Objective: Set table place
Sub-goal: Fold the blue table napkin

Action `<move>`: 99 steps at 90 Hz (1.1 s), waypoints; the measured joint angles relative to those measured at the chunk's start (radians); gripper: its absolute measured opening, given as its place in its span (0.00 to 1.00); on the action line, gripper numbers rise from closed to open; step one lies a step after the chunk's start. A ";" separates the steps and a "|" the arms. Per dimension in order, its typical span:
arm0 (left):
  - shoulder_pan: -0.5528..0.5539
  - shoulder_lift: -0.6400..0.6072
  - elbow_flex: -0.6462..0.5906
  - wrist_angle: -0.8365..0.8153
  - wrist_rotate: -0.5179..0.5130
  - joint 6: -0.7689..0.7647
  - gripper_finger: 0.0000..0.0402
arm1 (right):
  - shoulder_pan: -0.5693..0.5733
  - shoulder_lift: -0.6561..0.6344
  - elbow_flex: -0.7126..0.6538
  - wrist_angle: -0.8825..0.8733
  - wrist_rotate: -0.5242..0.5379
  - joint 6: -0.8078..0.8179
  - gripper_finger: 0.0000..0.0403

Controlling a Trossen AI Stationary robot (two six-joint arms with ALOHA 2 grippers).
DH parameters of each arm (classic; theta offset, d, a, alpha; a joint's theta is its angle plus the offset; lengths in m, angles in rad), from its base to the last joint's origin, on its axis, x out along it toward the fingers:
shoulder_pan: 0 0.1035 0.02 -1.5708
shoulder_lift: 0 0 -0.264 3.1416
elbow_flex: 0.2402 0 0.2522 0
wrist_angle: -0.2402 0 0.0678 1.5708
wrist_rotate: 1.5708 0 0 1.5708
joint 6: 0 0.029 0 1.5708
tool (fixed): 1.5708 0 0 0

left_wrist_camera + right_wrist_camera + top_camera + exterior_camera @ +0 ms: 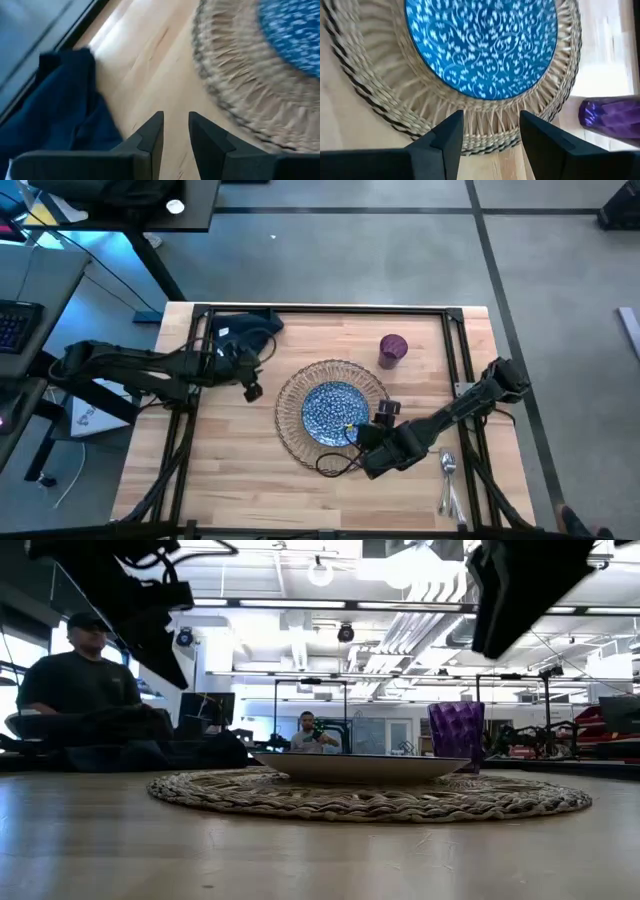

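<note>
Just off the near right rim of the wicker mat [330, 414], the right claw [490, 132] hovered with its fingers apart and nothing between them — the right wrist view looked past them onto the mat's woven edge and the blue-white speckled plate [480, 45] at its centre. In the high view this claw [372, 442] sat low over the counter [240, 470], its arm running back toward the right edge. Beyond it, at the near right corner, silver cutlery [449, 478] lay on the wood, well apart from the mat. A small purple cup [392, 348] stood upright on the far right side of the counter, just beyond the mat's rim; the low view showed it [456, 732] behind the plate [360, 767].

On the left, the left claw [175, 132] hung over bare wood between the mat [240, 75] and a dark navy napkin [55, 115], its fingers held slightly apart — empty. From above, that claw [252, 388] was just left of the mat, and the napkin [243, 332] lay crumpled near the far left corner.

Behind the counter, the low view showed a seated person in a cap [80, 670] at far left and another person [308, 732] much farther back in the room.
</note>
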 joint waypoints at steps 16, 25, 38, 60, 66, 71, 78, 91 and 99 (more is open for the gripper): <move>0.218 0.007 0.000 0.018 0.034 -0.011 0.28 | -0.035 0.000 0.054 0.056 0.006 -0.083 0.50; 0.349 0.030 0.000 0.017 0.047 -0.020 0.32 | -0.058 0.000 0.068 0.124 0.009 -0.149 0.56; 0.489 0.098 0.000 0.061 0.160 0.036 0.34 | -0.099 0.000 0.071 0.222 0.013 -0.246 0.61; 0.559 0.262 0.000 0.161 0.126 0.065 0.34 | -0.169 0.000 0.071 0.332 0.032 -0.355 0.63; 0.566 0.299 0.000 0.170 0.136 0.066 0.33 | -0.182 0.000 0.071 0.341 0.030 -0.373 0.63; 0.569 0.323 0.000 0.179 0.139 0.067 0.33 | -0.190 0.000 0.071 0.343 0.029 -0.385 0.63; 0.569 0.349 0.000 0.200 0.145 0.076 0.34 | -0.199 0.000 0.071 0.346 0.027 -0.391 0.63; 0.568 0.381 0.000 0.263 0.151 0.092 0.35 | -0.210 0.000 0.071 0.352 0.026 -0.398 0.63; 0.568 0.405 0.000 0.300 0.151 0.091 0.35 | -0.212 0.000 0.071 0.367 0.026 -0.403 0.63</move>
